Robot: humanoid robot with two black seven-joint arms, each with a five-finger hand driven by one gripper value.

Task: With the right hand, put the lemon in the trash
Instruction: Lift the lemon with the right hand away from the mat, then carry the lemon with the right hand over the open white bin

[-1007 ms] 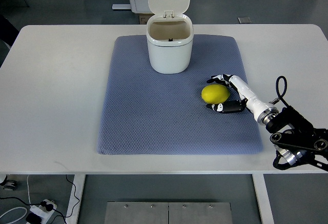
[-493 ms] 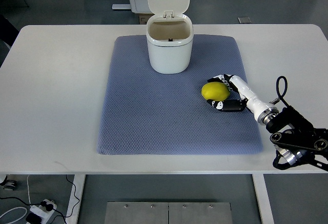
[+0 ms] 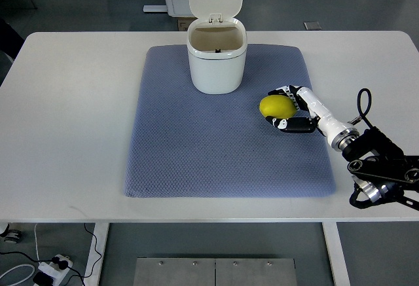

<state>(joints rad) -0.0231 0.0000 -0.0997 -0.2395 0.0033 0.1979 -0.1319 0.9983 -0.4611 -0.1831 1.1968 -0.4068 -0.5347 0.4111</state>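
Gripping the lemon (image 3: 276,107), the right hand (image 3: 292,108) has its fingers (image 3: 283,91) curled around the fruit from the far and near sides. The lemon is over the blue mat (image 3: 196,148), right of the white trash bin (image 3: 217,53), whose lid stands open, on the table (image 3: 72,103).

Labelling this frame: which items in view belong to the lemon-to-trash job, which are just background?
Job:
- lemon, held in the right hand
- trash can, lid up, standing on the mat

Background:
- blue mat
- white table
- power strip and cables on the floor
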